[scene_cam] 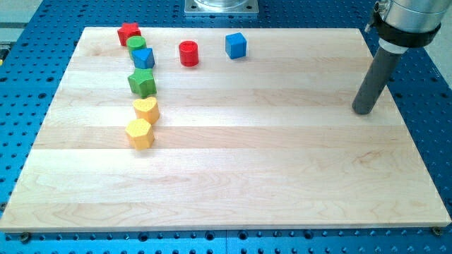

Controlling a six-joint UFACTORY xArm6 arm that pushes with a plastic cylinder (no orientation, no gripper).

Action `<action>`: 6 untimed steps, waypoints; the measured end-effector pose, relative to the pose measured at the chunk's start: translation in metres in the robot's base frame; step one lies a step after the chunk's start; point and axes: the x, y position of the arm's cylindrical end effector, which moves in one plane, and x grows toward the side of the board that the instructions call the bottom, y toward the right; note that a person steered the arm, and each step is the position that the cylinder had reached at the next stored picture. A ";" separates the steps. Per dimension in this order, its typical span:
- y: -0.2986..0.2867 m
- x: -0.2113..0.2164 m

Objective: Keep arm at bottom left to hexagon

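A plain dark grey rod (373,79) is seen — round, smooth — fitted under a silver collar (413,15) with a black band.

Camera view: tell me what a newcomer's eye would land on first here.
First, the curving column of small coloured blocks at the view's upper left of the pale wooden board, running from the red star block down to the yellow hexagon block. Next, the dark rod, my tip, alone at the view's right, far from every block.
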 end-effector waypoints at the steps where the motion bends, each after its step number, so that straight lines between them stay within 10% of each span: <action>1: 0.002 0.000; 4: -0.040 0.000; 6: -0.196 0.046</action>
